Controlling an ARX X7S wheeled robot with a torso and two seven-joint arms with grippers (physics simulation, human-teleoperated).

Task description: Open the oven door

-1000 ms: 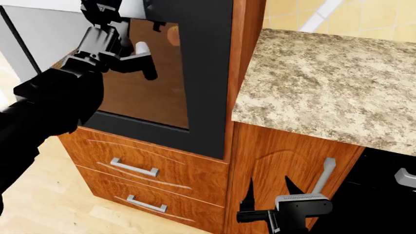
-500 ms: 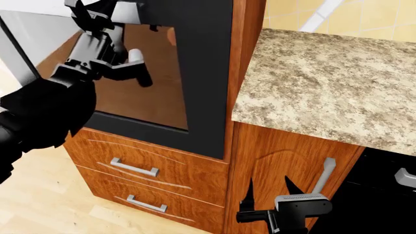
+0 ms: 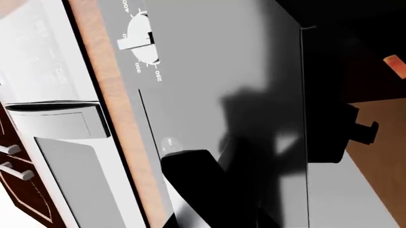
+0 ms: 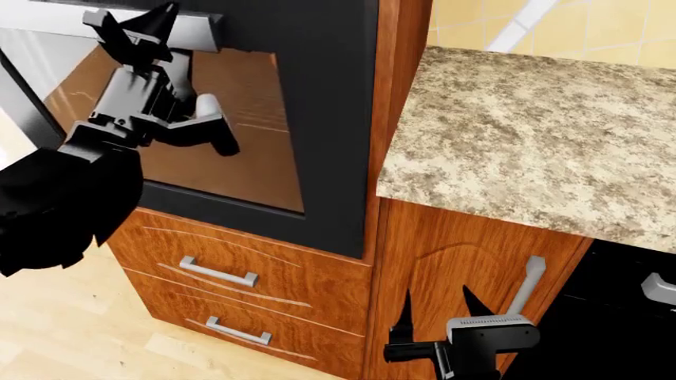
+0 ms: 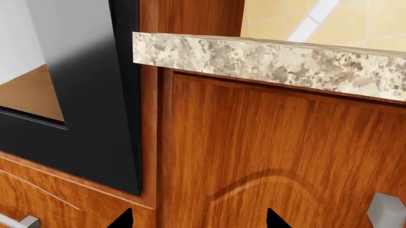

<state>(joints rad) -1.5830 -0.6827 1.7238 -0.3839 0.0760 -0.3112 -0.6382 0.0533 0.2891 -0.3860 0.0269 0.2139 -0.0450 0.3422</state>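
The oven door [image 4: 328, 142] serves as landmark; entries run from its left side to the right. Left gripper [image 4: 135, 32] is up at the door's top edge, fingertips at the grey bar handle [image 4: 195, 32]; whether the jaws clamp the bar or only hook it cannot be told from the head view, and the left wrist view shows the black fingers in front of the grey control panel with a dial [image 3: 136, 40]. Change over the last second: the arm has drawn back and outward from the oven, and the door's top has tipped away from the frame, the handle now showing as a bright strip and the reflection in the glass having shifted. Judgement: the door is cracked open and hinging at its lower edge, task well started but far from full swing. Below the door, two wooden drawers [image 4: 233, 273] are unmoved. Right of the door, the speckled countertop [image 4: 528, 134] and the wooden cabinet door [image 4: 465, 269] beneath it. Right gripper [image 4: 438, 313] hangs idle before that cabinet, fingers spread, nothing held, position unchanged.
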